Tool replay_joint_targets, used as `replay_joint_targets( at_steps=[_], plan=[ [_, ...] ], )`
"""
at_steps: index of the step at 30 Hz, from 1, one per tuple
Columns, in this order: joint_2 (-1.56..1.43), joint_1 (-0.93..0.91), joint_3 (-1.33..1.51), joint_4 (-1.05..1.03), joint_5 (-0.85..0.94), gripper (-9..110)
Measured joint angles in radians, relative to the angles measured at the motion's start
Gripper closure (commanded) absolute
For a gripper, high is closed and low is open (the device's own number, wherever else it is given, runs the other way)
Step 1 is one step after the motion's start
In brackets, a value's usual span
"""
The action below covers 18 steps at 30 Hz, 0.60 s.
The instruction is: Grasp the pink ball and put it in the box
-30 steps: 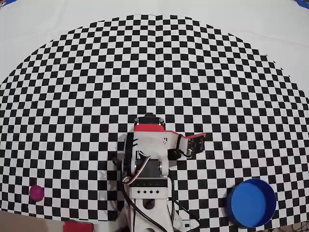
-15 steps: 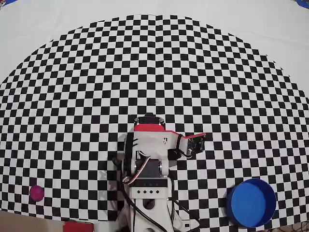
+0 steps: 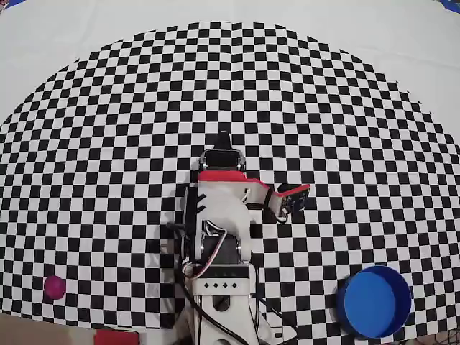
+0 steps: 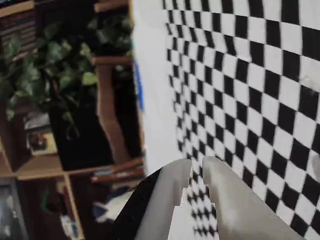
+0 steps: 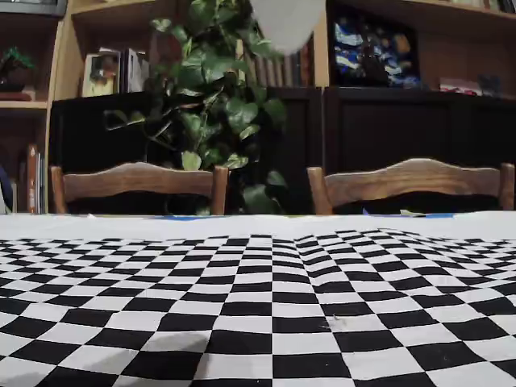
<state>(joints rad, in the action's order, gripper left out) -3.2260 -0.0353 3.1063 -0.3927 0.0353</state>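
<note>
In the overhead view the pink ball (image 3: 54, 286) lies on the checkered cloth near the bottom left corner. The box (image 3: 374, 302), a round blue tub, stands at the bottom right with nothing in it. The red and white arm sits between them at the bottom middle. My gripper (image 3: 222, 138) points up the picture, far from both ball and box. In the wrist view my gripper (image 4: 197, 162) shows two grey fingers (image 4: 172, 192) almost together, with only a thin slit of checkered cloth between them and nothing held. Neither the ball nor the box appears in the wrist or fixed views.
The checkered cloth (image 3: 230, 86) spreads wide above the arm. Two wooden chairs (image 5: 137, 181), a leafy plant (image 5: 218, 113) and dark shelves stand beyond the table's far edge in the fixed view. A red object (image 3: 115, 336) lies at the overhead view's bottom edge.
The arm has unfolded: its gripper end moved up the overhead picture, and the wrist camera part shifted up too. Ball and box have not moved.
</note>
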Motion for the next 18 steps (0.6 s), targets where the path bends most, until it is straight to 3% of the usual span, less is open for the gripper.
replay_joint_targets(
  at_steps=[11, 18],
  plan=[
    [0.0, -0.003, 0.0, 0.255, 0.002, 101],
    [0.0, -0.003, 0.0, 0.276, 0.011, 101]
  ],
)
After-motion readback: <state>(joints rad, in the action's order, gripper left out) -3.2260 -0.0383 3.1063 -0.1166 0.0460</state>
